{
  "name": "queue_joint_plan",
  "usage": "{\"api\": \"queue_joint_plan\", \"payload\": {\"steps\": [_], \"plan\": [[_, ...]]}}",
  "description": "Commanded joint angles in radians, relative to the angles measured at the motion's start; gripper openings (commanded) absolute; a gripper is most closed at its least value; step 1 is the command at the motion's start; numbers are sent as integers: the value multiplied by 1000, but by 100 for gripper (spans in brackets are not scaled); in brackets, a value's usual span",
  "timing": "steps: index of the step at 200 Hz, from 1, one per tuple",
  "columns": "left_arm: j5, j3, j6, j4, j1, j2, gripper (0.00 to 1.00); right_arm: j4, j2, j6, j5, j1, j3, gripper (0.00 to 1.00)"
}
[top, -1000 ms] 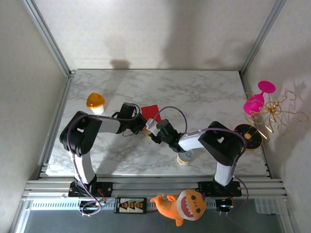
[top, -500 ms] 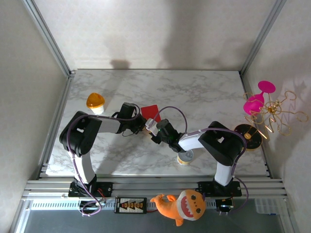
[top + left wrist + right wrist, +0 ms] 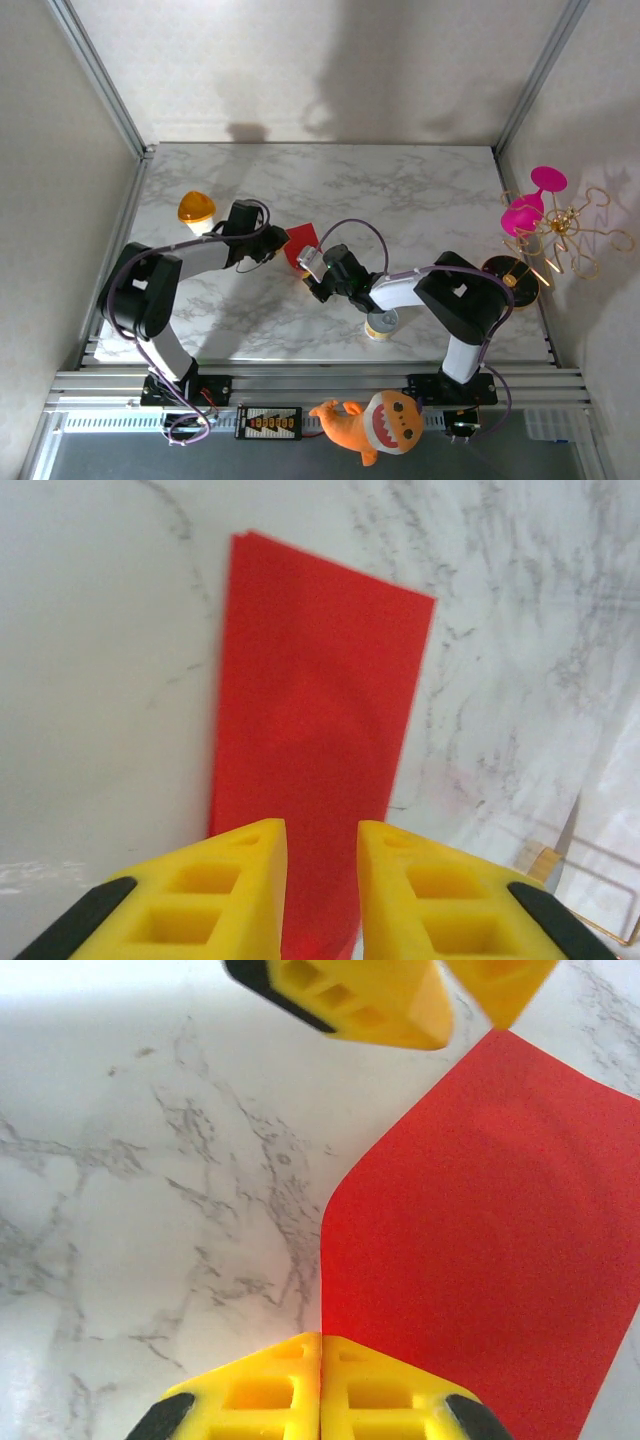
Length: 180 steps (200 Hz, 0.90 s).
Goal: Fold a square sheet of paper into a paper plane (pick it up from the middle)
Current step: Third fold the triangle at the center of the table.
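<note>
The right end effector has just pinched shut on an edge of the folded red paper lying mid-surface, while the left end effector has parted slightly and let go, which looks like a regrip between folds.

thin red square sheet of paper, its near end hiding behind my left gripper, its right side being cropped in the right wrist view, my right gripper concealing any pinch on it
</note>
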<state>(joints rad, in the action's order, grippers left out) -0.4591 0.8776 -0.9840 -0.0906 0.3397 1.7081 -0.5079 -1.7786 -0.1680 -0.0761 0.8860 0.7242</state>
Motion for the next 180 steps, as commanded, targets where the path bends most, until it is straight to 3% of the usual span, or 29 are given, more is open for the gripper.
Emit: {"api": "queue_joint_plan", "payload": {"steps": [1,104,180], "plan": [[15,46,45,22,14,4,24,11,37,79,-88,-10,-22,8],[61,226,172,187,68,231,14,32,38,175,-248,-21,-20,8],[83,248,240,253,85,289,6,92,6,255,-238,-77,38,12]]}}
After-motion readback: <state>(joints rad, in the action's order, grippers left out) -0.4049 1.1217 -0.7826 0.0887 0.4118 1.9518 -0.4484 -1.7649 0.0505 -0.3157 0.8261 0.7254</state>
